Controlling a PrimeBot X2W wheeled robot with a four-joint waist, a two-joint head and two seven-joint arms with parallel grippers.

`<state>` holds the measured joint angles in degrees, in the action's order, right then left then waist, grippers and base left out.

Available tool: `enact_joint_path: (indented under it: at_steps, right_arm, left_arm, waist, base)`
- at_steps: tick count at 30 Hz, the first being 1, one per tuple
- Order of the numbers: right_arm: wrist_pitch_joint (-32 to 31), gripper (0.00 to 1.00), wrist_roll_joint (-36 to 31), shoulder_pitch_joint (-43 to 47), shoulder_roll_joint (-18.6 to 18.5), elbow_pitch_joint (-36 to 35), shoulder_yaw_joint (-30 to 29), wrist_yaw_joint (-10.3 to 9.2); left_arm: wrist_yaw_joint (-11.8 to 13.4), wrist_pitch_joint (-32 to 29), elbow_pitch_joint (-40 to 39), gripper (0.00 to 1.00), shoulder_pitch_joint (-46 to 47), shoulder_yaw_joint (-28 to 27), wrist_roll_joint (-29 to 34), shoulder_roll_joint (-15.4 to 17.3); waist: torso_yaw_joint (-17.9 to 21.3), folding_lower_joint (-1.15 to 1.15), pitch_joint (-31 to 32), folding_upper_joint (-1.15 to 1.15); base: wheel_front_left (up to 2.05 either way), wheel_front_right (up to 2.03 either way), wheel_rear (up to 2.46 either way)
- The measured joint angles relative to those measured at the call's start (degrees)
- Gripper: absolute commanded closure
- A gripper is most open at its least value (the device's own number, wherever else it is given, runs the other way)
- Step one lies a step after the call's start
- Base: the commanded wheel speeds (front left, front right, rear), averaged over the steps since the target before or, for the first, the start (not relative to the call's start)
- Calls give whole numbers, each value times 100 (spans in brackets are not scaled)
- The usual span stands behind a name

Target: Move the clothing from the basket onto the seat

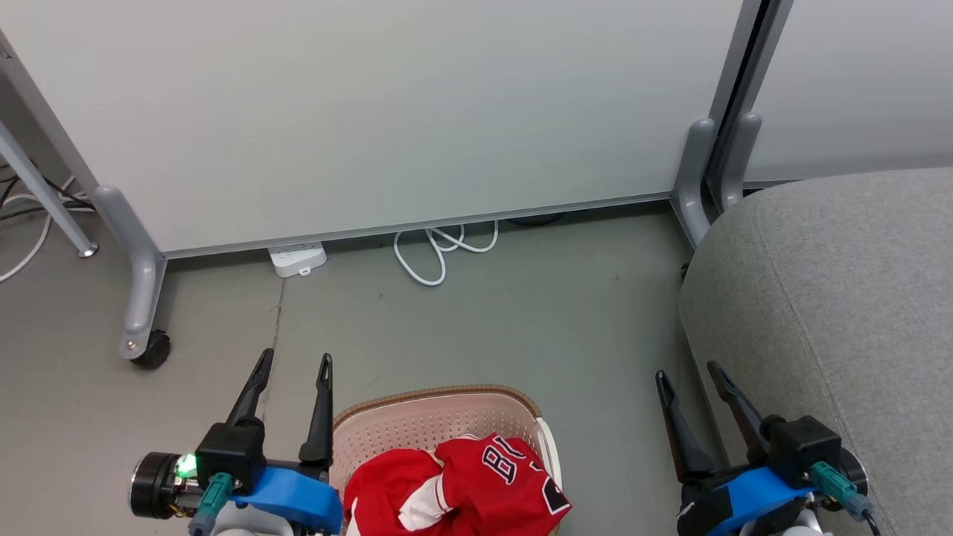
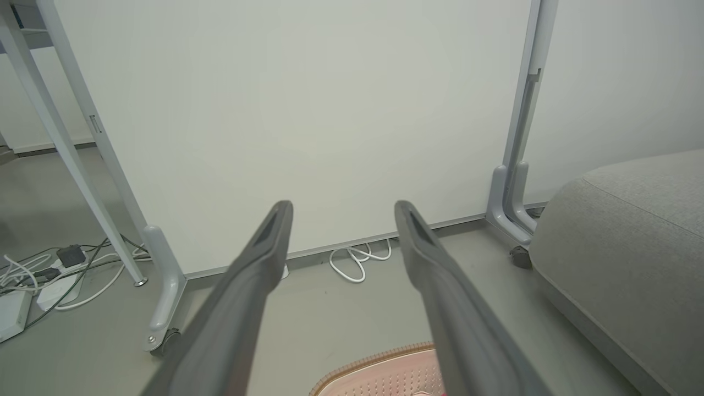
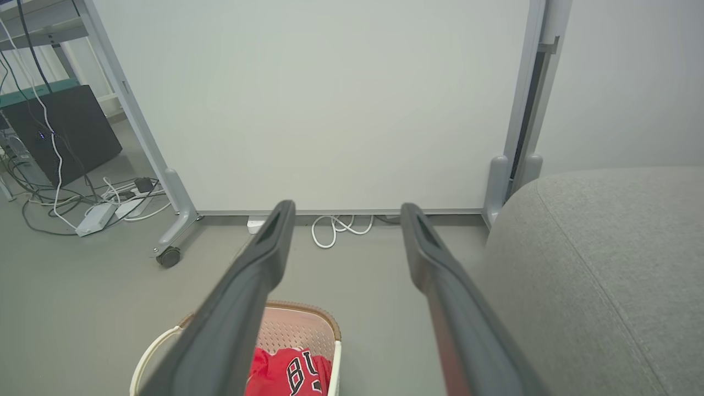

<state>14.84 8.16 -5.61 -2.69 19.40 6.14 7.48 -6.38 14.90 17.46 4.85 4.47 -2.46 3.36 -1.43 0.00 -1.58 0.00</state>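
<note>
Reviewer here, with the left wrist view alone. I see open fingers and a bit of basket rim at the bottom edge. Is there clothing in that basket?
Observer: Yes. Red clothing lies bunched inside the basket, with black-and-white numerals showing.
Operator: What is the other arm doing?
Observer: The right gripper is open and holds nothing, next to the edge of the seat.
Operator: My left finger hides something white on the floor. What is it?
Observer: A white power strip, lying at the foot of the partition.
</note>
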Motion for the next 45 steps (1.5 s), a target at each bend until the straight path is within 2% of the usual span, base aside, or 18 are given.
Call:
enact_joint_path:
  at_steps: [17,21,28,29,37,45]
  right_arm:
    - [14,0,-57,-21,-1,82,4,0]
    - [15,0,-97,-187,-2,40,13,0]
    - [20,0,-114,-550,-3,-46,122,0]
    - [20,0,-114,-550,-3,-46,122,0]
    - [20,0,-102,-1038,-7,-233,220,0]
    - [21,0,-71,-1474,-9,-455,260,0]
  left_arm:
    - [-38,9,157,0,114,66,55,-4]
    - [-74,9,388,0,501,407,101,145]
    - [-107,10,1063,0,1265,1329,15,650]
    - [-107,10,1063,0,1265,1329,15,650]
    - [-108,11,1880,0,2165,2503,-300,1263]
    - [-108,10,2725,0,2918,3744,-569,1650]
  waist:
    - [-6,0,-66,0]
    - [16,0,-250,0]
    - [166,0,-714,0]
    - [166,0,-714,0]
    - [486,1,-1506,0]
    - [809,1,-2428,0]
  base:
    - [0,0,0]
    - [0,0,0]
    - [0,0,0]
    - [0,0,0]
    - [0,0,0]
    - [0,0,0]
